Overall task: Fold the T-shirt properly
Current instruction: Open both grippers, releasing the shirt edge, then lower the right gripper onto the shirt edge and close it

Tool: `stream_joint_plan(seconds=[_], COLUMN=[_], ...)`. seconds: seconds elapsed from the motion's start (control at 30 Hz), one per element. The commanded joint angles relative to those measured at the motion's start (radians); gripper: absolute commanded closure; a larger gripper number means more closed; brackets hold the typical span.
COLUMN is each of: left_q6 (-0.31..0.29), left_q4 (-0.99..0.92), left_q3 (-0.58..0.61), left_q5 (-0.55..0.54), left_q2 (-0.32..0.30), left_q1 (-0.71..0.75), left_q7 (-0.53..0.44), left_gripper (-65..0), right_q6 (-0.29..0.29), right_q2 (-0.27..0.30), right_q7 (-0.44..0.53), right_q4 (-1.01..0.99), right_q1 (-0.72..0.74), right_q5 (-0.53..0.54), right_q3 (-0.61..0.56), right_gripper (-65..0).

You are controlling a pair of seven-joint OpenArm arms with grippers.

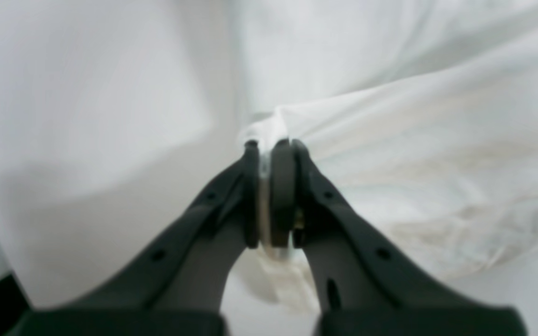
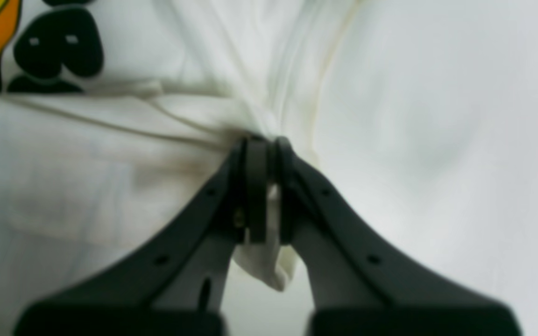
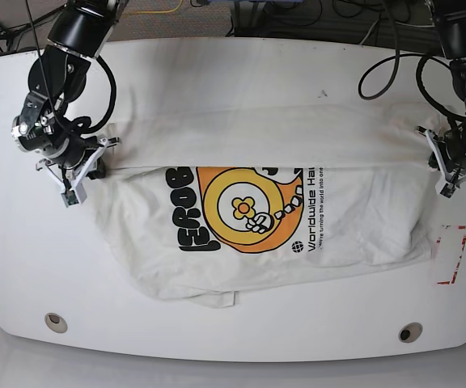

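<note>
The left gripper (image 1: 271, 144) is clamped on a bunched fold of the T-shirt (image 1: 390, 154); its matte black fingers (image 1: 282, 186) meet with only a thin sliver of cream cloth pinched between the pads, and a crumpled tail of fabric hangs out below them. The right gripper (image 2: 265, 140) is likewise closed tight on the shirt's cloth (image 2: 110, 154), a small white corner poking out under its dark, smoothly curved fingers (image 2: 256, 186). Around both tools the cotton is soft, off-white and creased, pulling into ridges that fan away from each pinch point; faint yellowish marks show along the seams near the right gripper.

Up and to the left of the right gripper's tips lies part of the print (image 2: 54, 42): fat black letters with an orange and yellow patch at the frame's corner. From the base view, the garment is stretched across the white table (image 3: 233, 73) between the two arms, its upper edge folded over into a long band running from one gripper (image 3: 78, 171) to the other (image 3: 450, 166). The graphic (image 3: 241, 208) below that band is an orange disc with white rings and a small flower, the letters "EROB" readable sideways beside it, and a line starting "Worldwide Ha"; the smaller text reads "turning the world into one".

Past the left gripper, a red dashed marking (image 3: 450, 255) sits on the tabletop just off the shirt's edge. Two round holes (image 3: 54, 322) lie near the table's front edge. Black cables (image 3: 387, 69) loop behind the arms.
</note>
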Motion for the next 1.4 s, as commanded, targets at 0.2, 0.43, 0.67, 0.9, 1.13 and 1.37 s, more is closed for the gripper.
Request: stream_joint_plan(seconds=[0.2,0.43,0.67,0.9,1.13,1.37], left_q6=[0.006,0.006,0.006,0.006,0.006,0.006], left_q4=[-0.092,-0.150,-0.161,-0.135,0.088,0.278], left_q3=[-0.001,-0.004,-0.009,-0.015,-0.124,-0.138], left_q5=[0.000,0.035,0.034,0.031,0.024,-0.025], left_q2=[-0.025,-0.050,-0.057,-0.077,-0.057,0.021], left_q1=[-0.057,-0.106,-0.149,-0.185,-0.106,0.042], left_q7=[-0.014,-0.014,-0.013,0.015,0.135,0.136], left_gripper=[0.0,-28.2,-49.4,-45.8,-45.8,-45.8], right_q6=[-0.002,-0.002,-0.002,-0.002,-0.002,-0.002], right_q2=[0.017,0.017,0.017,0.008,-0.034,-0.112], right_q7=[0.059,0.059,0.057,-0.007,-0.092,-0.093], right_q4=[-0.047,-0.013,0.096,0.177,0.259,0.352], right_q1=[0.048,0.048,0.014,-0.023,-0.100,-0.192], right_q5=[0.010,0.010,0.010,0.010,0.016,0.019], right_q3=[0.005,0.011,0.019,0.114,0.215,0.206], right_gripper=[-8.7,-45.5,-62.1,-62.0,-62.0,-62.0])
